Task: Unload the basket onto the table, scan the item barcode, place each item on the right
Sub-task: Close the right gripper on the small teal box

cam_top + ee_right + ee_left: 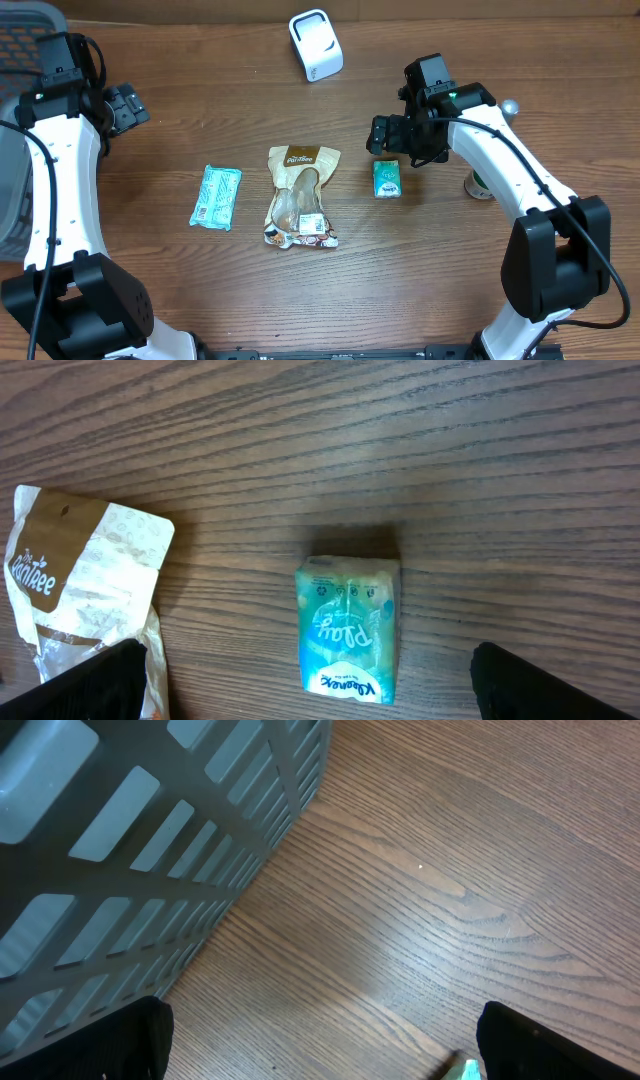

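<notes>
Brown wooden worktop (450,300): small teal tissue pack (347,628) lies close before the right jaws, spread to grasp it; left jaws released.

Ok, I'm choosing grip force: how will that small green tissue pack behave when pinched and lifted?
The green tissue pack looks soft and film-wrapped, so it will probably squash and weigh little. Lying flat on the table, it seems unlikely to roll or tip. Its glossy wrapper may slip somewhat.
</notes>
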Tool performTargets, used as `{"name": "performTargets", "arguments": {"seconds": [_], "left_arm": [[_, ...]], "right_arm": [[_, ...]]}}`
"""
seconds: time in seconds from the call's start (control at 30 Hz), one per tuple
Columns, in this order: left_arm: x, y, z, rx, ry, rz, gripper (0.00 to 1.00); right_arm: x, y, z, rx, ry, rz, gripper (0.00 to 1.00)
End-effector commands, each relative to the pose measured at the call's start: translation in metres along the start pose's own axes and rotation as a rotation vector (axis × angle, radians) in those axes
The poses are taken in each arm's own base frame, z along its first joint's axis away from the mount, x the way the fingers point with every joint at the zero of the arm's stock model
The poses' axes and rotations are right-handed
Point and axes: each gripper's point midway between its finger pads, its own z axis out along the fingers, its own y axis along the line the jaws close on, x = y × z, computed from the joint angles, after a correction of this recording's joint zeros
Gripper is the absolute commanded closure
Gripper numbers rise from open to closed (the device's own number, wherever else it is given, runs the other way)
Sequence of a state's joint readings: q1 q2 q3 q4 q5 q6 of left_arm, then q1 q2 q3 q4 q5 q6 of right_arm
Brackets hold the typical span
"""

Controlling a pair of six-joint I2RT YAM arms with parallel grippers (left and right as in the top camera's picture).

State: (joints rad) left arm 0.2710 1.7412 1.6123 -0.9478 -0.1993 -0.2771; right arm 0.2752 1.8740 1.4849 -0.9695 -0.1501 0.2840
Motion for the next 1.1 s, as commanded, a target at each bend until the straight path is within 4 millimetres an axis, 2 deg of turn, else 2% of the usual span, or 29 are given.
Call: {"name": "performTargets", "arguments": {"seconds": [0.0,0.57,0.7,1.07], "left_arm": [[-0.009,0.003,-0.007,-0.007,-0.031,0.003,0.0],[-0.008,0.002,-0.008,-0.006,-0.031,0.004,0.0],[-0.008,0.001,-0.008,-0.004,-0.031,0.006,0.0],[-0.008,0.0,-0.008,-0.004,-0.031,0.008,0.0]], "right_arm": [[-0.006,0.004,-0.008,-0.011,-0.027,-0.008,0.0],[-0.006,0.004,-0.008,-0.011,-0.027,-0.008,0.0],[-0.019,0.009,-0.009,-0.031,-0.08,-0.018,0.0],[-0.017,0.008,-0.009,-0.027,-0.072,-0.017,0.0]]}}
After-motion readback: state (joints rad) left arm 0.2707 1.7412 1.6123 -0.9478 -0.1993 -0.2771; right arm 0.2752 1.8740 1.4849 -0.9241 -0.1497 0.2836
